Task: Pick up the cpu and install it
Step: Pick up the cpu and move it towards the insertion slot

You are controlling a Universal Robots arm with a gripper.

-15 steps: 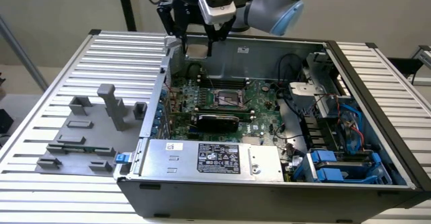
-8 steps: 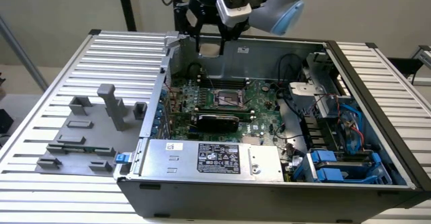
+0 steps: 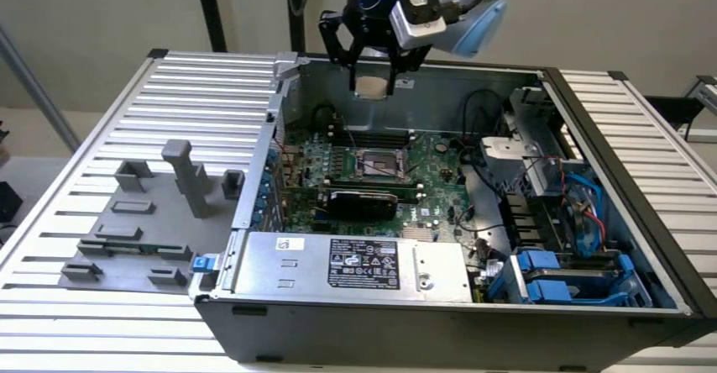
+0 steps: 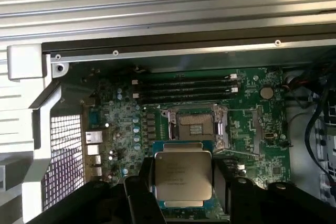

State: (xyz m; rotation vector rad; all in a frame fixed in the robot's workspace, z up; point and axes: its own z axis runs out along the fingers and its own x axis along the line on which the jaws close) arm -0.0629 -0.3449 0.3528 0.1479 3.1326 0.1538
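In the exterior view, an open computer case lies on a slatted metal counter. Its green motherboard faces up, and the square metal-framed socket sits near the board's middle. The gripper hangs in the air above the socket, on the side of it toward the case's far wall. It pinches the cpu, which shows as a small pale square at the tips of the black fingers, well clear of the socket and touching nothing else. Just on the near side of the socket sits a long black component, and beyond that a silver power supply with a label. To the exterior view's right of the socket are black cables and, further off, blue drive carriers. Well to the exterior view's left of the socket, outside the case, a grey fixture plate with upright blocks rests on the counter.

In the wrist view, the cpu lies flat with its silver-beige top toward the camera. The gripper's dark fingers clamp it on two opposite edges. The socket lies just past the chip, its inner field showing inside the metal frame. Beyond the socket run the long memory slots, and off to one side of it sits a round coin battery.
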